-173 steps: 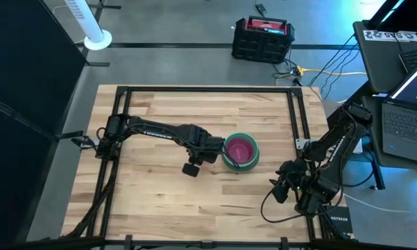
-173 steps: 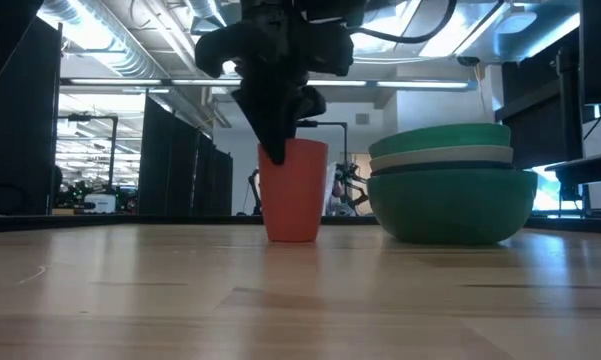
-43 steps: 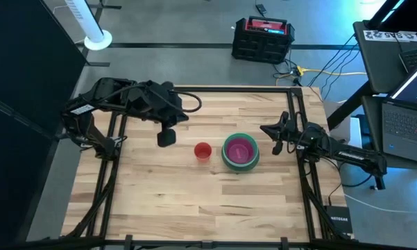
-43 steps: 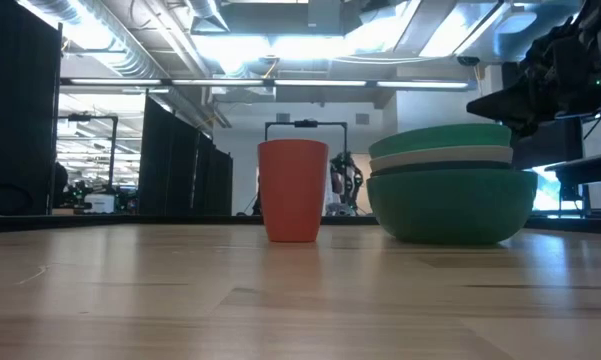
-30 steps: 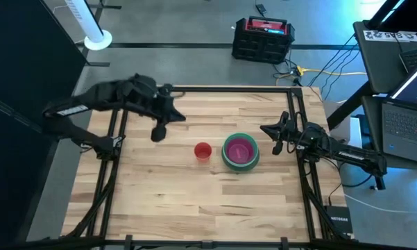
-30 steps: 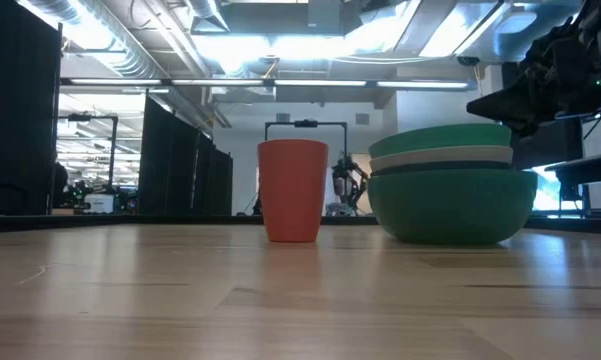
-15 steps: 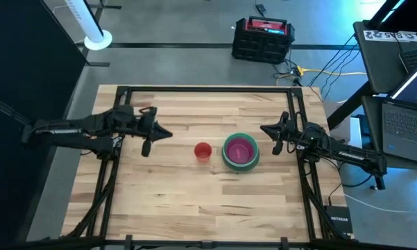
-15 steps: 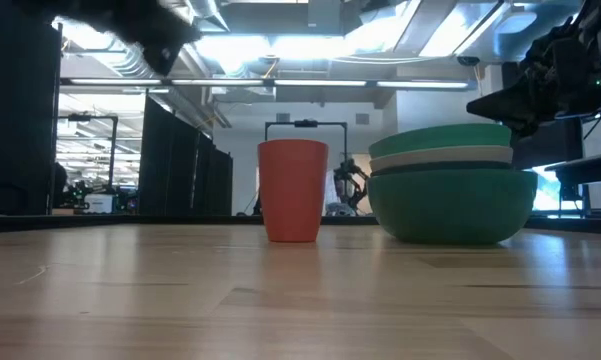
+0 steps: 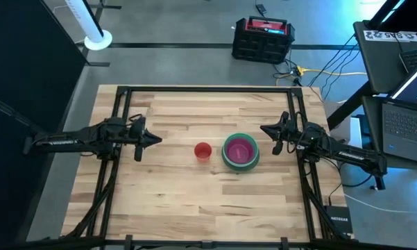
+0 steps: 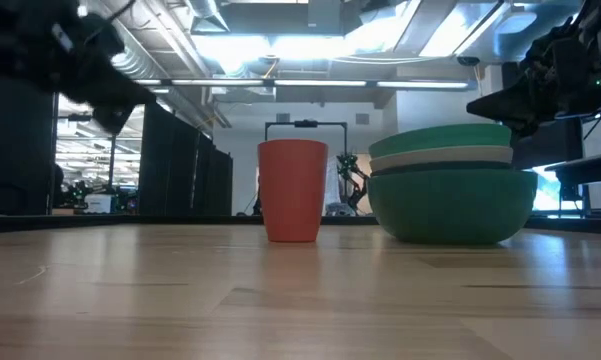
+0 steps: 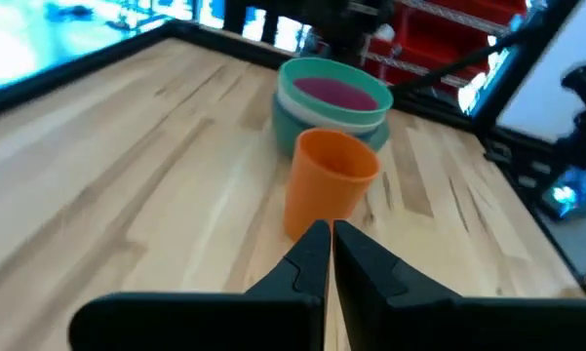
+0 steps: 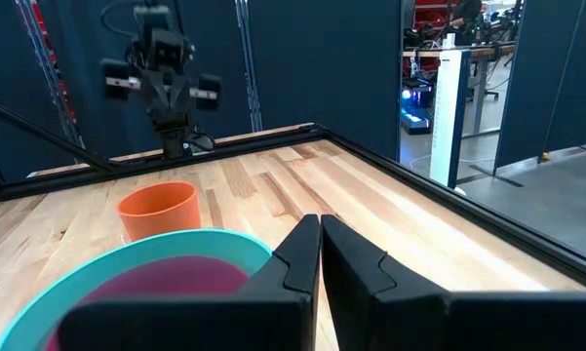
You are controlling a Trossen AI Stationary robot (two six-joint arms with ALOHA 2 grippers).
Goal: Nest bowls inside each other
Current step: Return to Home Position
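The bowls (image 9: 241,151) stand nested in one stack right of the table's middle: a green outer bowl (image 10: 450,205) resting on the table, dark, white and green rims above it, and the pink bowl (image 11: 333,91) innermost. A red cup (image 9: 202,151) stands upright on the table just left of the stack. My left gripper (image 9: 158,139) is shut and empty, raised by the table's left rail, pointing at the cup (image 11: 332,185). My right gripper (image 9: 263,130) is shut and empty, level, just right of the stack (image 12: 166,273).
A black metal frame (image 9: 208,89) runs round the wooden table. Bare wood lies near and far of the cup and bowls. Beyond the table are a black and red case (image 9: 263,38) on the floor, cables and laptops (image 9: 406,118) at the right.
My left gripper has risen from low at the cup and drawn back toward the left edge, turning a lot, and is now shut. The bowls and the cup have kept still; my right gripper has risen a little, moved toward the far side and shut.
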